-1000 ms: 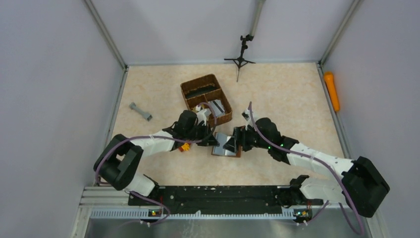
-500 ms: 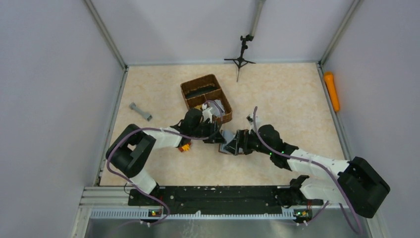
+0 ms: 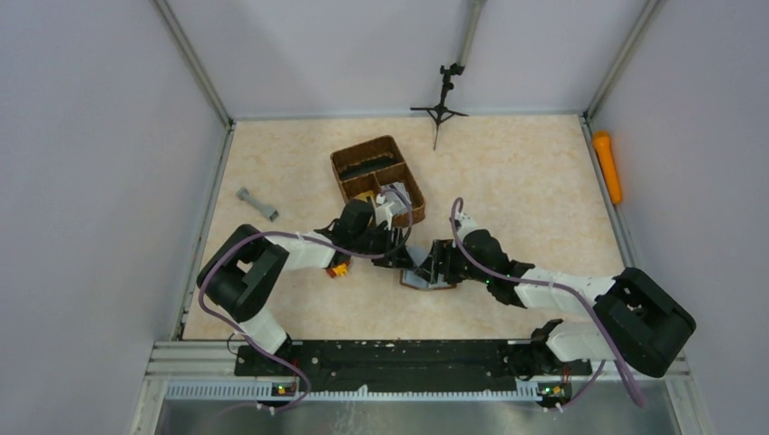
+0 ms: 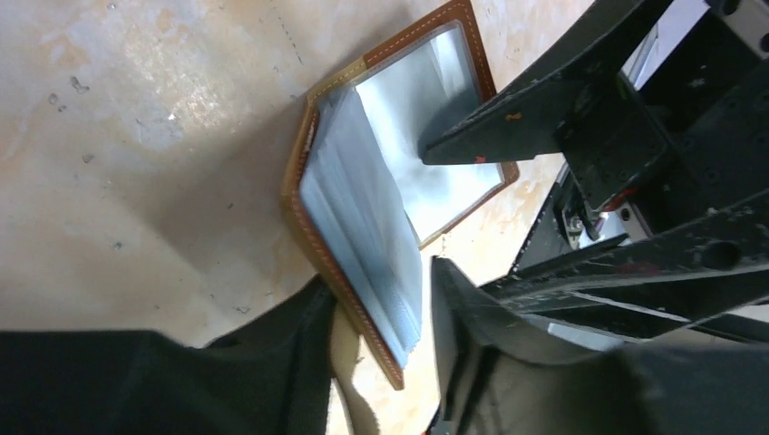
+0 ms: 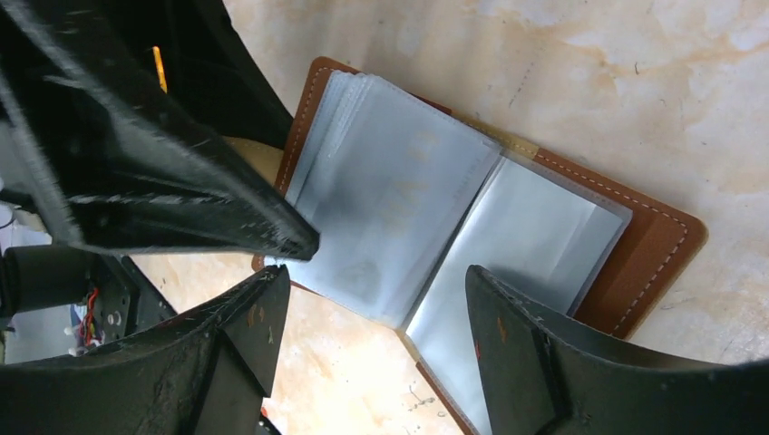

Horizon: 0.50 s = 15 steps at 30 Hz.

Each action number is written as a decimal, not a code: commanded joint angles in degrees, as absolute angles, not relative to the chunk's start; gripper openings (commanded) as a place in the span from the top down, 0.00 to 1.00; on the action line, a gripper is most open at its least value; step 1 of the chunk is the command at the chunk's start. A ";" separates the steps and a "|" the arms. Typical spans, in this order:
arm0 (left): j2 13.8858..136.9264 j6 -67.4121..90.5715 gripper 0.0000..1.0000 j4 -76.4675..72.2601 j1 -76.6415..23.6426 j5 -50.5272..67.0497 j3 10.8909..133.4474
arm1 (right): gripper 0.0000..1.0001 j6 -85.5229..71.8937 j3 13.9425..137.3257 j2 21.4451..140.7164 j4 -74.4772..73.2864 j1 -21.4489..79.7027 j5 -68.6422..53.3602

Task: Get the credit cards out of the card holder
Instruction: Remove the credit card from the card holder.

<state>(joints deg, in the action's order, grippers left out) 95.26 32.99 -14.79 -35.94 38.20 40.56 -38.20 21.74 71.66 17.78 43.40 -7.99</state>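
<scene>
The card holder (image 3: 426, 277) lies open on the beige table (image 3: 526, 181), a little below the middle of the top view, between the two arms. In the left wrist view one brown half lies flat in the upper middle of the frame. The other half stands up tilted, with a bundle of silver-grey sleeves (image 4: 363, 236) against it.

The left gripper (image 4: 383, 276) is released. Its jaws are parted and the raised half with the sleeves stands between them, the lower left finger right against the leather.

The right gripper (image 5: 376, 276) is also spread wide and grasps nothing. In the right wrist view the fold of the holder is between its fingers, and in the left wrist view one fingertip (image 4: 440, 152) rests on the flat silver page.

The credit cards cannot be told apart from the sleeves. A brown woven basket (image 3: 378, 172) is just above the left gripper in the top view.
</scene>
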 commanded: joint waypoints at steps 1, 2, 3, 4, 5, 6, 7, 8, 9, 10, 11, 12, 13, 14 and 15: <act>94.25 31.65 0.50 -15.67 -36.19 39.70 41.24 | 0.28 -39.27 21.63 73.76 21.58 44.03 -7.14; 94.15 31.64 0.49 -15.96 -36.20 39.83 41.12 | 0.27 -39.47 21.58 74.08 21.84 44.03 -7.34; 94.13 31.76 0.48 -16.51 -36.14 40.20 40.94 | 0.26 -39.57 21.48 74.24 22.25 44.03 -7.50; 94.18 31.95 0.49 -17.17 -36.18 40.69 40.82 | 0.25 -39.62 21.29 74.34 22.93 44.03 -7.89; 94.29 32.17 0.54 -17.64 -36.21 41.16 40.71 | 0.25 -39.64 21.18 74.32 23.45 44.03 -8.13; 94.45 32.51 0.60 -18.30 -36.20 41.76 40.63 | 0.26 -39.64 21.23 74.44 23.62 44.03 -8.29; 94.63 32.84 0.67 -19.20 -36.21 42.31 40.39 | 0.26 -39.45 21.40 74.51 23.52 44.03 -8.53; 94.73 33.13 0.74 -19.77 -36.20 42.83 40.31 | 0.26 -39.27 21.79 74.76 23.18 44.03 -8.60; 94.81 33.33 0.79 -20.23 -36.19 43.19 40.26 | 0.28 -39.09 22.18 75.04 22.61 44.02 -8.61; 94.80 33.50 0.84 -20.56 -36.18 43.41 40.23 | 0.30 -38.97 22.58 75.44 22.10 44.08 -8.55; 94.76 33.61 0.87 -20.82 -36.13 43.55 40.17 | 0.33 -38.88 22.92 75.83 21.51 44.05 -8.48; 94.68 33.66 0.88 -20.88 -36.14 43.47 40.08 | 0.38 -38.78 23.16 76.19 21.42 44.04 -8.44; 94.62 33.66 0.89 -20.79 -36.08 43.36 40.06 | 0.42 -38.68 23.18 76.46 21.58 43.99 -8.55; 94.58 33.66 0.89 -20.76 -36.04 43.32 39.95 | 0.43 -38.72 23.16 76.82 21.80 44.03 -8.87; 94.63 33.71 0.89 -20.82 -36.04 43.44 39.95 | 0.44 -38.70 23.12 77.12 22.11 44.03 -9.27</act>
<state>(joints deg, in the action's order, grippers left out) 95.26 33.82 -17.56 -35.94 41.54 40.45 -39.18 21.76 75.59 20.43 43.42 -8.56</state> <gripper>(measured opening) 0.131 0.580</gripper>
